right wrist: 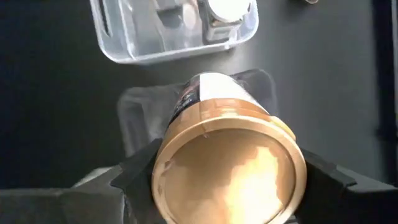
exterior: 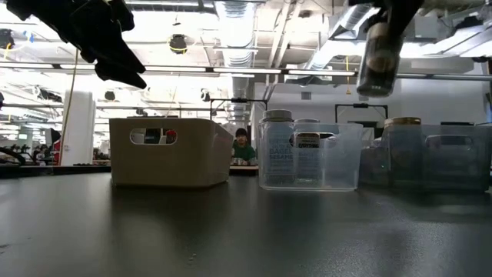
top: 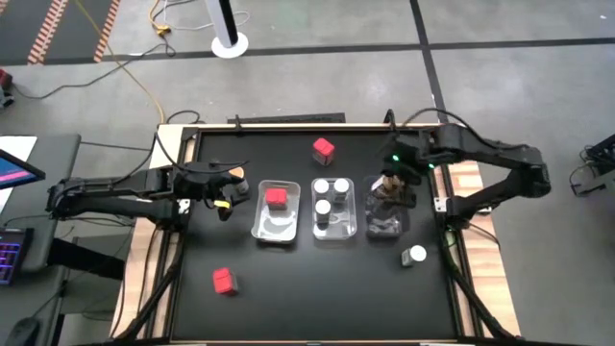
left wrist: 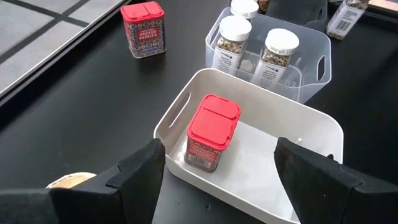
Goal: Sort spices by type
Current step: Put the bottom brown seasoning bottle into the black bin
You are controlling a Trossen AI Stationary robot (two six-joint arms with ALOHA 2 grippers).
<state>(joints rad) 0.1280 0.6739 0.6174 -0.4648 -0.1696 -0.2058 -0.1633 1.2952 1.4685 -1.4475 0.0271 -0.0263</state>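
Note:
My right gripper (top: 389,183) is shut on a tan-lidded spice jar (right wrist: 227,168) and holds it in the air over the right clear tray (top: 386,229). That tray has another tan-lidded jar (exterior: 403,121) standing in it. The middle clear tray (top: 334,229) holds white-lidded jars (left wrist: 280,46). One red box (left wrist: 211,130) stands upright in the white tray (left wrist: 311,124). My left gripper (left wrist: 217,180) hovers open at that tray's left end, touching nothing. Loose on the table are two red boxes (top: 324,148) (top: 224,280) and a white-lidded jar (top: 415,256). My right gripper pinches the jar's upper end, at the tan lid's rim (right wrist: 160,167), between its two fingers (right wrist: 134,177). The fingers come from above, pointing steeply down. The jar hangs below them (exterior: 377,65), roughly upright, lid up, lifted clear of the tray.
The three trays stand side by side across the table's middle. Free black tabletop lies along the near edge and the far edge. A tan round top (left wrist: 71,180) shows beside my left gripper's finger. A person shows far off in the room behind the table (exterior: 241,143).

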